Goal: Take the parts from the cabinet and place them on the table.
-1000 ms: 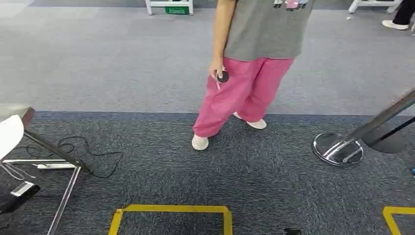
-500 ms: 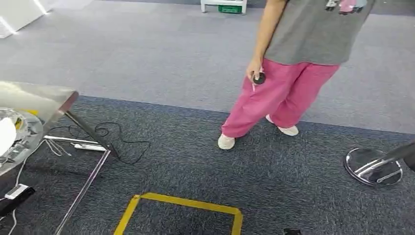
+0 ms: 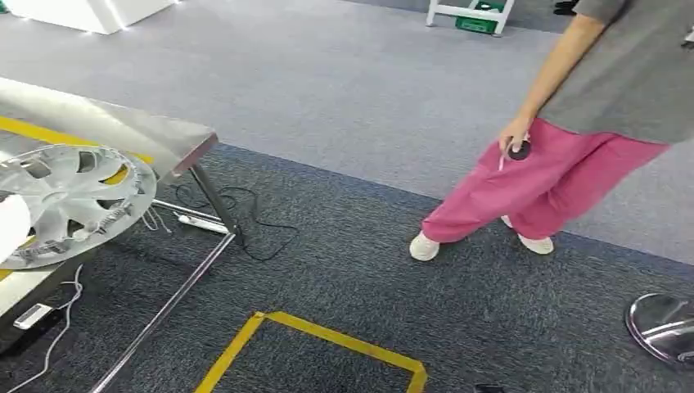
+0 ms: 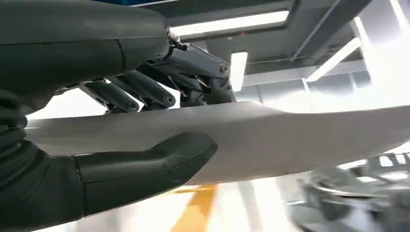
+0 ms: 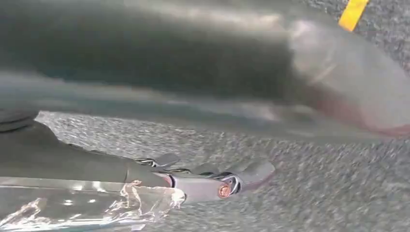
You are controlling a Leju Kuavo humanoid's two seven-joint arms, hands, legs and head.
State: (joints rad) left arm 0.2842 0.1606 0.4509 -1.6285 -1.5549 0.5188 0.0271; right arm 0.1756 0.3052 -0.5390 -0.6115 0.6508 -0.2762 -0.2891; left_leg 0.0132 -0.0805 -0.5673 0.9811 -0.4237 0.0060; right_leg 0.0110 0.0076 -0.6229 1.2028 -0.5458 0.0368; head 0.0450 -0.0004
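Observation:
A silver hubcap [image 3: 65, 201] lies on the steel table [image 3: 123, 127] at the left of the head view. At the left edge, a white piece [image 3: 8, 228] overlaps it. In the left wrist view my left hand [image 4: 140, 166] grips a pale flat part [image 4: 300, 137], thumb on one face and fingers [image 4: 145, 94] on the other. The hubcap [image 4: 353, 203] is blurred beyond it. My right hand [image 5: 203, 183] hangs over the carpet with its fingers stretched beside a clear plastic-wrapped thing [image 5: 82, 208]. Whether it holds that thing is unclear.
A person [image 3: 606, 106] in pink trousers stands at the right, with a small black disc [image 3: 518, 150] in one hand. Cables [image 3: 245, 221] and a power strip lie under the table near its slanted leg [image 3: 164, 311]. Yellow floor tape [image 3: 327, 340] marks the carpet. A chrome stand base [image 3: 663, 327] sits at far right.
The whole view has swung left: the table and hubcap have come into the picture, while the person and the chrome base have slid right. The person has barely stepped.

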